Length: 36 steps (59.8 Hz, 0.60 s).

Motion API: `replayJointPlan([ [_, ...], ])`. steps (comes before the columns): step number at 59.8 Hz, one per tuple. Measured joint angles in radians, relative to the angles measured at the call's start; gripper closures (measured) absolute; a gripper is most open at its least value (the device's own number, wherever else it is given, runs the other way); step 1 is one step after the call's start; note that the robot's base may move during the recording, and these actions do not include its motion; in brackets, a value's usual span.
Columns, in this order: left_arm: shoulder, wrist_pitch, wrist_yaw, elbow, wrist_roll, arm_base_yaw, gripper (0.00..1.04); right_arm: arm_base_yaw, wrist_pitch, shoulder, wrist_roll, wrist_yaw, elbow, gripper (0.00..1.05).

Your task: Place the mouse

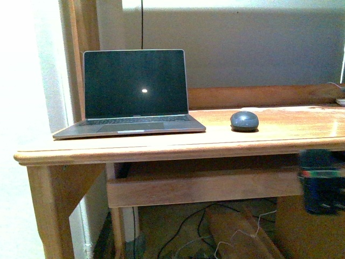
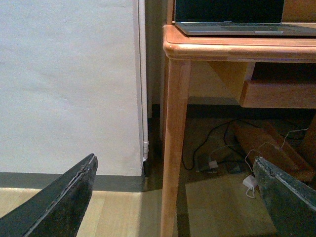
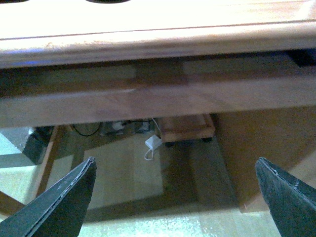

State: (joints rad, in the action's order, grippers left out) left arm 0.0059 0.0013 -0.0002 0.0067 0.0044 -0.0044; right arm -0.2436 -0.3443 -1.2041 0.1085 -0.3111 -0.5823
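From the front camera I have the mouse [image 1: 244,121] sitting on the wooden desk [image 1: 178,147], right of centre on the worktop, about midway between the front edge and the raised back rail. It rests flat, with nothing touching it. The open laptop [image 1: 132,91] stands toward the left end of the worktop, its dark screen upright with one small bright spot on it, and its right side is near the mouse but clearly apart from it. At the far right back corner I can just make out a small pale item [image 1: 340,101], cut off by the frame. My right gripper [image 3: 175,197] hangs below the front edge of the desk, jaws spread wide with nothing between them; through the gap I see floor and a white charger [image 3: 153,143] lying under the desk. In the front view that arm shows only as a blurred dark shape under the right end of the worktop. My left gripper [image 2: 173,197] is also wide open and empty, low beside the desk's front left leg [image 2: 173,148], with cables [image 2: 217,143] on the floor beyond.
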Motion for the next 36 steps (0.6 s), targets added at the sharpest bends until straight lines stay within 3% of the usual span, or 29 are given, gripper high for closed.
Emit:
replayJointPlan([
  [5,0.000,0.000,0.000,0.000,0.000,0.000,0.08,0.011,0.061,0.266,-0.011,0.016,0.159,0.07],
  [11,0.000,0.000,0.000,0.000,0.000,0.000,0.08,0.010,0.243,0.571,-0.010,-0.006,0.282,0.07],
  [18,0.000,0.000,0.000,0.000,0.000,0.000,0.08,-0.066,0.478,0.908,0.023,-0.064,0.357,0.07],
  [24,0.000,0.000,0.000,0.000,0.000,0.000,0.08,-0.090,0.510,1.001,0.094,-0.095,0.382,0.07],
  [29,-0.001,0.000,0.000,0.000,0.000,0.000,0.08,-0.050,0.339,1.100,0.004,0.027,0.530,0.24],
  [36,-0.002,-0.001,0.000,0.000,0.000,0.000,0.08,0.028,0.321,1.173,-0.074,0.106,0.566,0.48],
])
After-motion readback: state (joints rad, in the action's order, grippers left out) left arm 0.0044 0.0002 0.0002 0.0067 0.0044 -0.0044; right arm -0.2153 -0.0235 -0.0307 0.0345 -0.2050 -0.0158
